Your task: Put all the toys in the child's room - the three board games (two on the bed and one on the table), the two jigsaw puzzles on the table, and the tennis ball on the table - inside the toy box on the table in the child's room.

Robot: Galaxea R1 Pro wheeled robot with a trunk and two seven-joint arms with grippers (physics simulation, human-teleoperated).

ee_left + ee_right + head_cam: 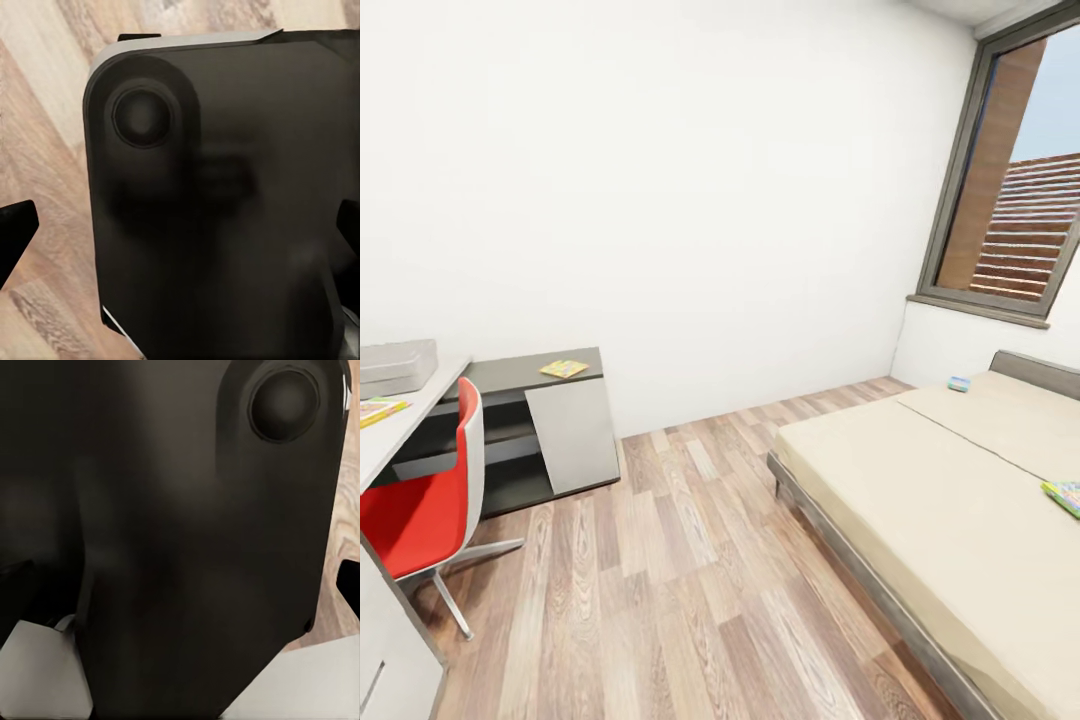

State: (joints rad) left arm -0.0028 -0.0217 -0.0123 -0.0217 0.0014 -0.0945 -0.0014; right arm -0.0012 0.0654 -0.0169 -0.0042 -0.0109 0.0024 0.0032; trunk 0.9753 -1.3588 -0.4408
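The pale grey toy box (396, 366) stands on the light grey table (400, 425) at the far left. Beside it lies a thin multicolour sheet (380, 409), apparently a jigsaw puzzle. A flat yellowish item (564, 368) rests on the dark corner section; puzzle or game box, I cannot tell. Two colourful board games lie on the cream bed (940, 500): one near the headboard (958, 383), one at the right edge (1065, 496). The tennis ball is out of view. My left gripper (180, 232) and right gripper (180, 581) hang over dark robot housing, fingers wide apart, holding nothing.
A red swivel chair (422, 505) is tucked at the desk. Wood-plank floor (680, 560) stretches between desk and bed. A white wall closes the far side, and a window (1015, 180) sits above the bed's head.
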